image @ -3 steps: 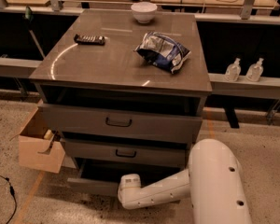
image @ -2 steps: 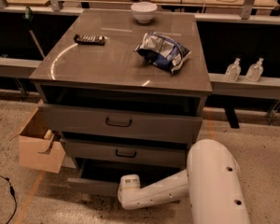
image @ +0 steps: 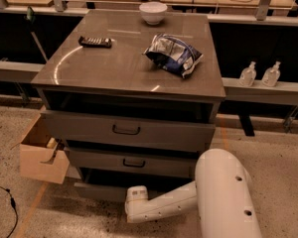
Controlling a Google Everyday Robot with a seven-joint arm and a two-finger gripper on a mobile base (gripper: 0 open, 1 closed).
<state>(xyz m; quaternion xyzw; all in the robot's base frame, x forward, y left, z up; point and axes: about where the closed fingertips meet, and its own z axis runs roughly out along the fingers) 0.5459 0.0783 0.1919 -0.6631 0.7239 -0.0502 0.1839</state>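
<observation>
My white arm (image: pixel 223 197) comes in from the lower right and bends left along the floor. Its wrist end (image: pixel 136 202) sits right at the front of the bottom drawer (image: pixel 99 191), which stands pulled out a little. My gripper (image: pixel 135 187) is at that drawer's front edge, in its shadow. The cabinet (image: pixel 134 73) has three drawers. The top drawer (image: pixel 126 130) and the middle drawer (image: pixel 131 162), each with a dark handle, also stand slightly open.
On the cabinet top lie a crumpled chip bag (image: pixel 174 53), a white bowl (image: pixel 153 11) at the back, and a dark remote-like object (image: pixel 95 41). An open cardboard box (image: pixel 39 155) sits left of the cabinet. Two bottles (image: pixel 260 74) stand on the right ledge. A cable (image: pixel 7 202) lies on the floor.
</observation>
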